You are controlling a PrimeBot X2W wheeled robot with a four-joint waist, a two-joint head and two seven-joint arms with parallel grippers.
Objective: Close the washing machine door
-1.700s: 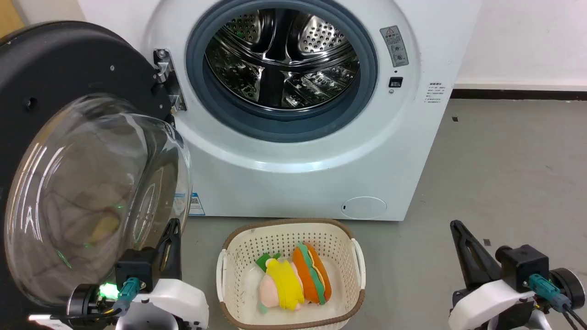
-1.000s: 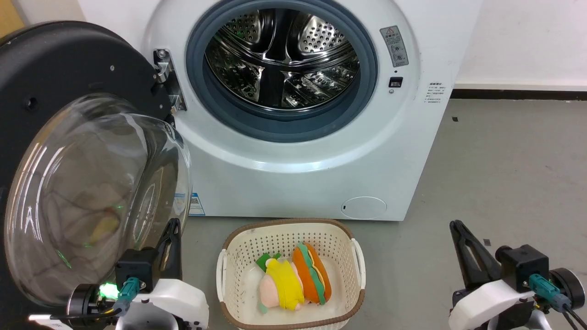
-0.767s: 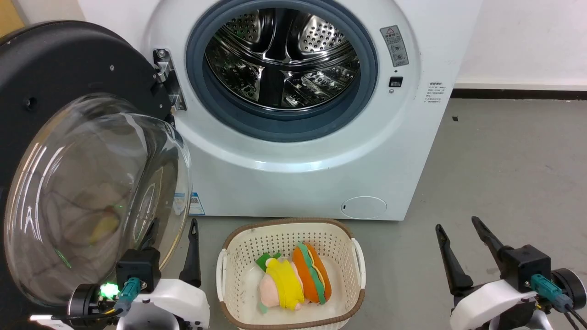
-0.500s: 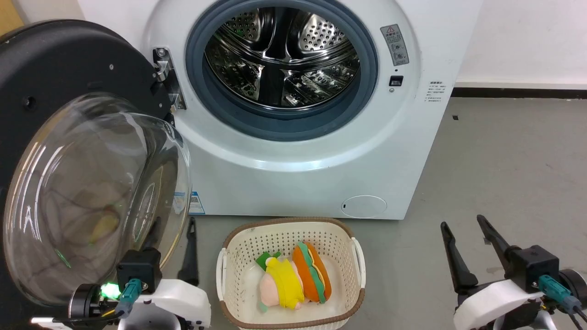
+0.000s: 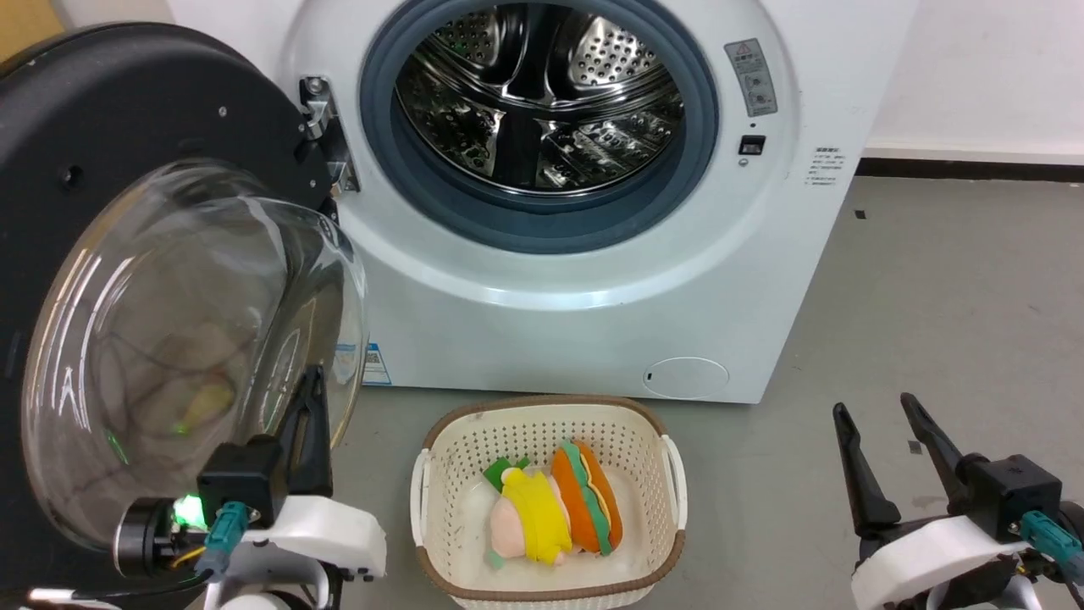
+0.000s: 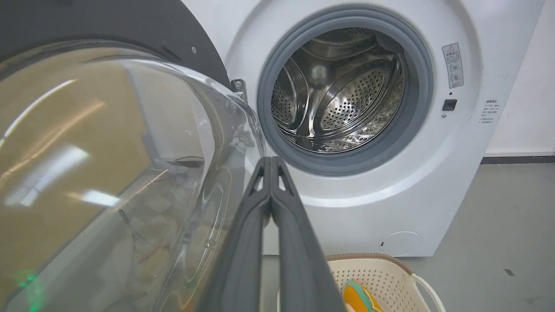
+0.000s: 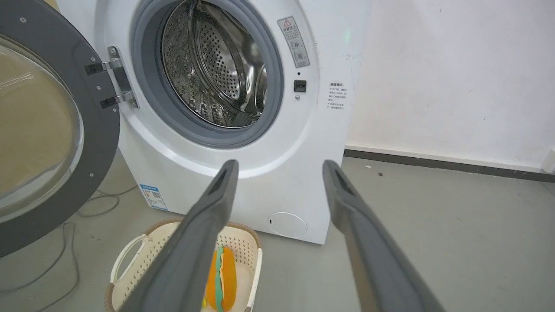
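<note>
The washing machine door (image 5: 127, 110) hangs wide open in the left part of the head view. Its clear glass bowl (image 5: 186, 339) bulges out toward the camera, and a black ring goes all around the bowl. The door is joined to the washing machine (image 5: 550, 296) by a metal hinge (image 5: 326, 135) at the upper left of the round hole. The door looks big, hard and probably heavy, but it should swing easily on that hinge. The glass looks smooth and slippery, and a hard knock might crack it, so the bowl is a poor place to push. The black ring looks stronger, and its edge far from the hinge, at the left of the frame, would likely turn the door with the least push. The door's outer side faces away and cannot be seen. The left hand (image 5: 315, 381) is at the lower left, just beside the lower edge of the bowl, with its two fingers pressed together and holding nothing. The right hand (image 5: 872, 407) is at the lower right, well apart from the door, with its fingers spread and empty. Inside the hole are a grey rubber ring (image 5: 542, 233) and a shiny drum (image 5: 542, 93). A cream basket (image 5: 542, 405) with soft toys (image 5: 550, 517) sits on the grey floor (image 5: 931, 296) near the machine.
</note>
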